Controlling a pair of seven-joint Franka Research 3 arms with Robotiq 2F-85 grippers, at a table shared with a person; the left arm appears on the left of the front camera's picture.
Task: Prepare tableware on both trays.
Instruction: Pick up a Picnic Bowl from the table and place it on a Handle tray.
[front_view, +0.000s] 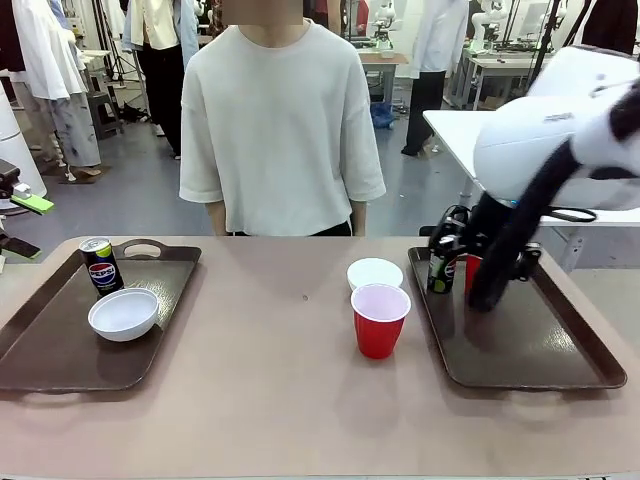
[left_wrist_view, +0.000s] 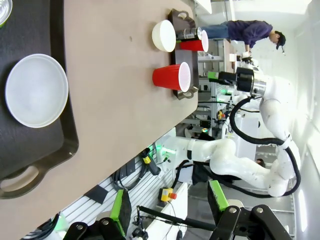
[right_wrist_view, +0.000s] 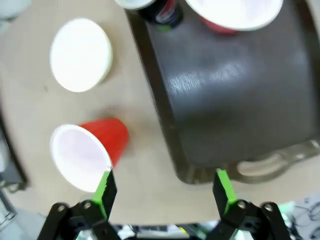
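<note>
Over the right tray (front_view: 520, 350), which holds a Pepsi can (front_view: 441, 270) and red cup (right_wrist_view: 234, 10), the right gripper (right_wrist_view: 163, 176) hangs with fingers spread, empty; the left gripper (left_wrist_view: 167, 196) is off to the left, also open and empty.

My left tray (front_view: 60, 345) held an upright Pepsi can (front_view: 100, 265) and a white bowl (front_view: 123, 313). My right tray (front_view: 520, 350) held a second can (front_view: 441, 265) beside a red cup (front_view: 472, 272). Another bowl (front_view: 375, 273) and another red cup (front_view: 380, 320) stood upright on the table (front_view: 260, 400) between.

Count: 2 trays (front_view: 50, 350) (front_view: 530, 345), 2 cans (front_view: 101, 265) (front_view: 441, 265), 2 bowls (front_view: 123, 313) (front_view: 375, 273), 2 cups (front_view: 380, 318) (left_wrist_view: 192, 45), 1 person (front_view: 280, 130) at the table.
</note>
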